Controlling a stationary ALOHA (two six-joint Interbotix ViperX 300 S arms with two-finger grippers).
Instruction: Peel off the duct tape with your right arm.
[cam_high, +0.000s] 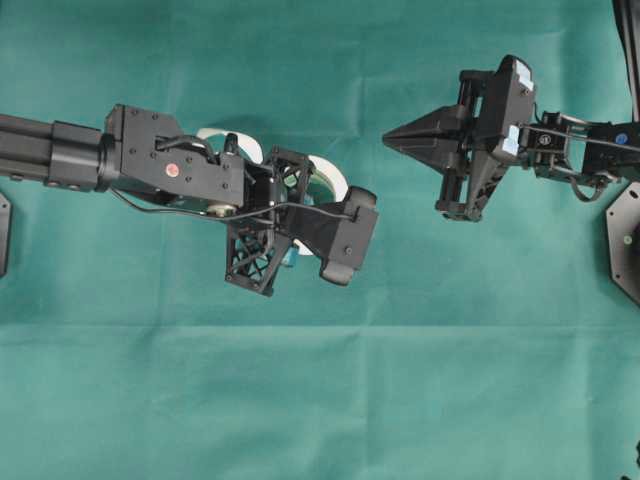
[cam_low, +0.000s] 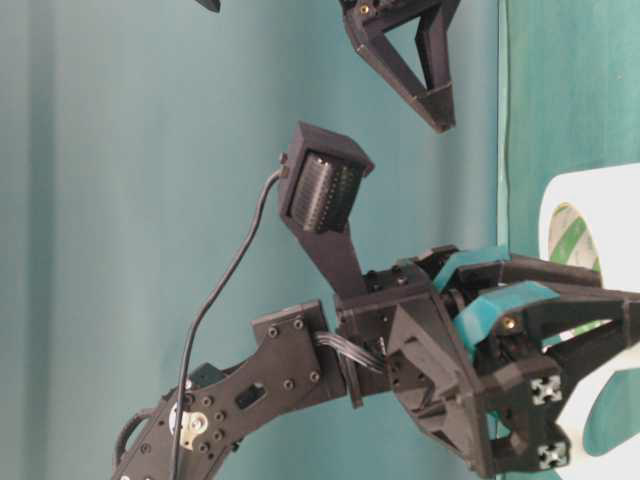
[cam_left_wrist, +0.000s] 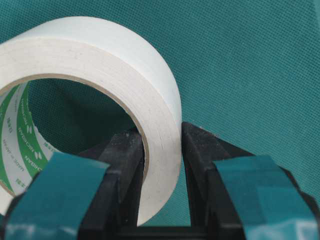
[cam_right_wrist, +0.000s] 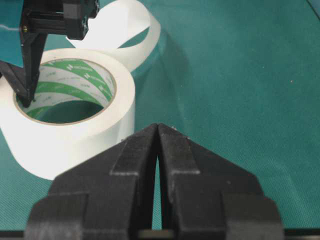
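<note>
While the right gripper (cam_right_wrist: 158, 131) hangs closed and empty at the lower centre of its wrist view, the left gripper (cam_left_wrist: 162, 145) clamps the wall of the duct tape (cam_right_wrist: 75, 107) at upper left. The roll looks stiff and light. Grasp the thin, floppy, sticky loose strip (cam_right_wrist: 131, 30) curling behind it near its free end.

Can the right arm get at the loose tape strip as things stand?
Probably yes. The right gripper is shut and apart from the duct tape; bare cloth lies between. The loose strip curls behind the roll, beside the left gripper clamping its wall, so it must open first.
</note>
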